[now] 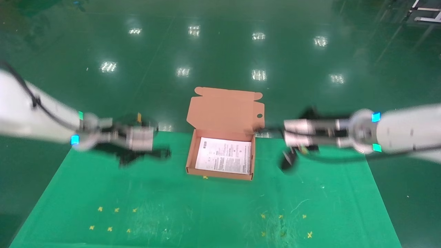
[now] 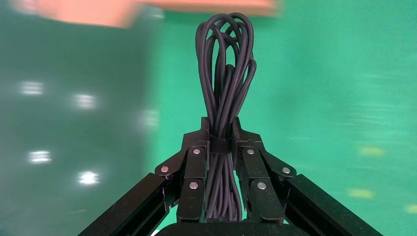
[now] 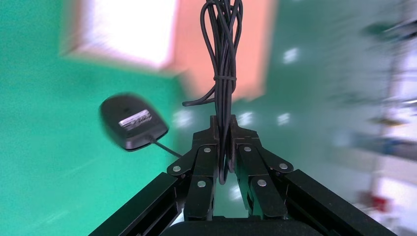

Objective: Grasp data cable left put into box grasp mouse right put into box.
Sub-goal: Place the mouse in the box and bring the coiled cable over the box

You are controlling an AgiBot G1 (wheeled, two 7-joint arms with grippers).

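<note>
The open cardboard box (image 1: 190,151) stands mid-table with a white leaflet lining it and its flap lid up behind. My left gripper (image 1: 153,151) hovers left of the box, above the mat. In the left wrist view it (image 2: 220,125) is shut on the black looped data cable (image 2: 226,64) at its band. My right gripper (image 1: 272,130) hovers right of the box. In the right wrist view it (image 3: 223,123) is shut on the mouse's bundled cord (image 3: 223,44). The black mouse (image 3: 133,120) dangles below it, label showing, and also shows in the head view (image 1: 288,162).
The green mat (image 1: 206,213) covers the table, with small yellow cross marks near its front edge. Shiny green floor lies beyond the table's far edge. The box shows as an orange blur in the left wrist view (image 2: 98,10) and the right wrist view (image 3: 255,49).
</note>
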